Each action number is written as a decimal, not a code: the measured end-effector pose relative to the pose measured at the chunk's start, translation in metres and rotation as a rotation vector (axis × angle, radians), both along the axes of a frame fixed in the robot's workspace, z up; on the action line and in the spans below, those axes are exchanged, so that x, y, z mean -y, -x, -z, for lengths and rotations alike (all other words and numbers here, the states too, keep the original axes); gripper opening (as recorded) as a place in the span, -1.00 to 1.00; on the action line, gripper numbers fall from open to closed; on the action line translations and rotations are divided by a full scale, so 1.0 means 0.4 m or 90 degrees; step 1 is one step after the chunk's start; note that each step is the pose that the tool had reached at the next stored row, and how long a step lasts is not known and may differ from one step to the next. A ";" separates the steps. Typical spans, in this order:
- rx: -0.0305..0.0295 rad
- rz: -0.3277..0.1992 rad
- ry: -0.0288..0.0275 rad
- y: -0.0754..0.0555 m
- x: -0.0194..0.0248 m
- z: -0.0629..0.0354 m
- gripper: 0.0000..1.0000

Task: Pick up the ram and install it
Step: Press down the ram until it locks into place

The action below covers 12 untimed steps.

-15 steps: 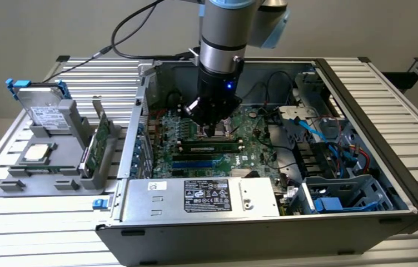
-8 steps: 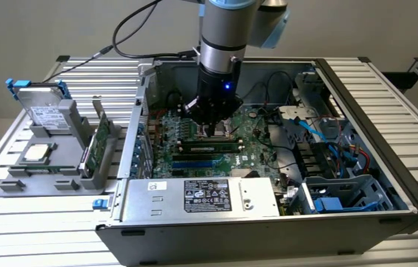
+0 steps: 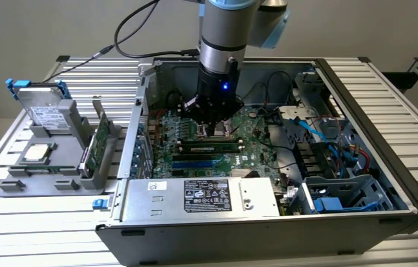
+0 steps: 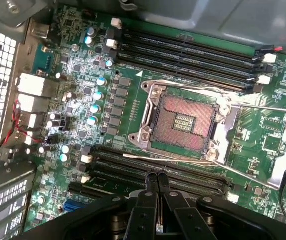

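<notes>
Hangs low inside the case point(image 3: 357, 111), claw point(image 3: 213, 129) just above the motherboard point(image 3: 257, 153), over the bare socket point(image 4: 183, 122). Fingers point(image 4: 150, 192) pressed together, gripping nothing. Ram point(image 3: 210, 148) seated upright in a slot just beside the claw, on the side toward the power supply point(image 3: 209, 197).

Matt black plastic tool point(image 4: 157, 182), shiny metal socket frame point(image 4: 155, 92)

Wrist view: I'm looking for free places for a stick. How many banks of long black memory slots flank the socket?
2. One bank lies beyond the square silver-framed processor socket from the gripper; the other bank lies right at the gripper, partly hidden.
</notes>
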State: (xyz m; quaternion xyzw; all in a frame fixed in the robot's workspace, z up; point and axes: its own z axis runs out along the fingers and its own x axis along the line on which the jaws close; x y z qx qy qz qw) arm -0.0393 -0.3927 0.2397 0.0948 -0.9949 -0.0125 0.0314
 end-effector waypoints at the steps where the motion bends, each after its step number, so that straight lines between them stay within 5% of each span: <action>1: 0.0003 0.009 -0.0002 0.000 0.000 0.000 -0.80; 12: 0.0065 0.079 -0.0065 0.000 0.000 0.000 -0.80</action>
